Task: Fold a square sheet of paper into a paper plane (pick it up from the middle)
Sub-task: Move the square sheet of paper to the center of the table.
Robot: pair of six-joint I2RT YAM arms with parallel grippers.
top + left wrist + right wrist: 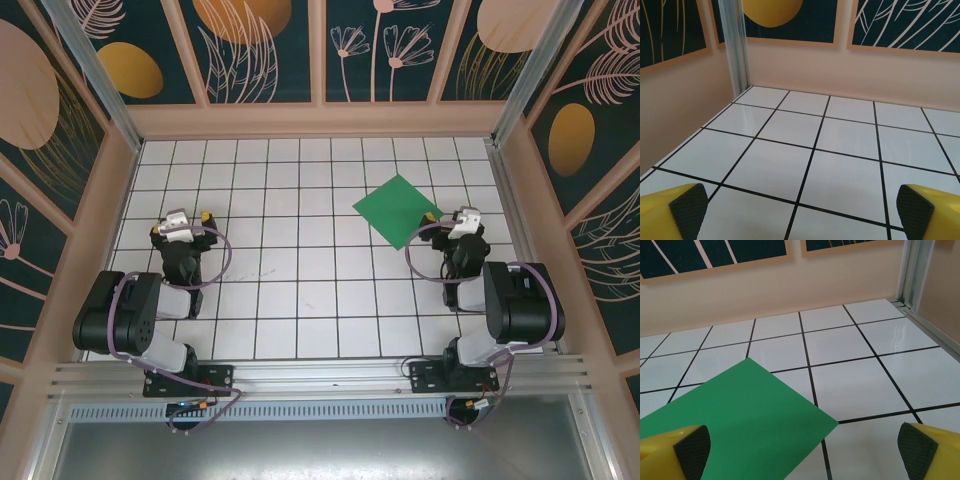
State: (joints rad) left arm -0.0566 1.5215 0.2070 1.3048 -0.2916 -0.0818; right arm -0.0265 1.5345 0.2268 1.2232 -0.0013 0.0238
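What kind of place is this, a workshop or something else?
Probably a robot test booth: a left arm and right arm bolted at a white gridded table, leaf-painted wall panels around it, one square sheet of paper.

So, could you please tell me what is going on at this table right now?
Nothing is being handled yet. The square sheet of paper lies flat and unfolded on the right side of the white grid table. The right gripper sits close by the sheet's near right edge, fingers wide open and empty. The left gripper is over bare tiles on the left side, also open and holding nothing. No fold has been made.
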